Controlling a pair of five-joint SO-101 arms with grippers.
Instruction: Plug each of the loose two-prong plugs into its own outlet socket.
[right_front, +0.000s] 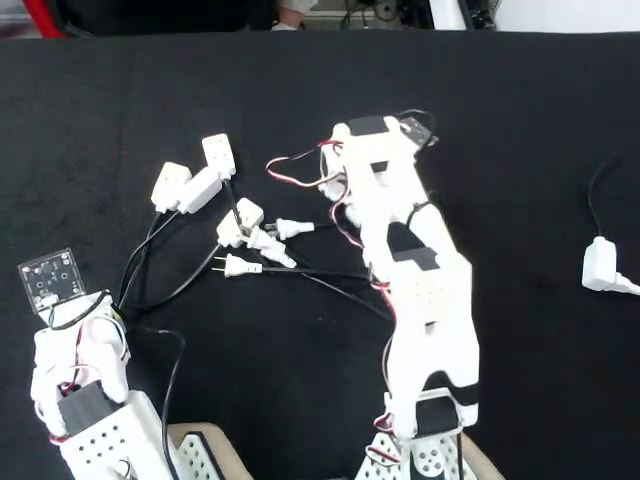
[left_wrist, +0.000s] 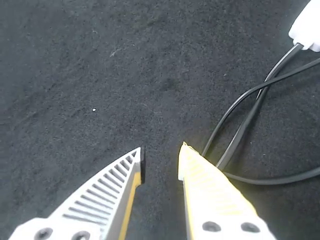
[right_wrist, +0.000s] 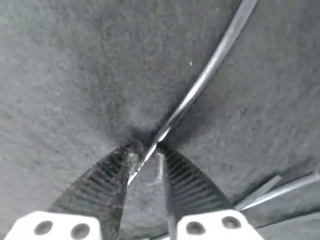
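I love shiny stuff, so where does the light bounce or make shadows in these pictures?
Right wrist view: the cable held in the right gripper gleams silver, and a dark shadow pools on the cloth at its tips. Left wrist view: the white block glares bright; one finger of the left gripper glows yellow.

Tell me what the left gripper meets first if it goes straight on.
Probably only the black table cover: the left gripper points at bare cloth, black cables off to one side.
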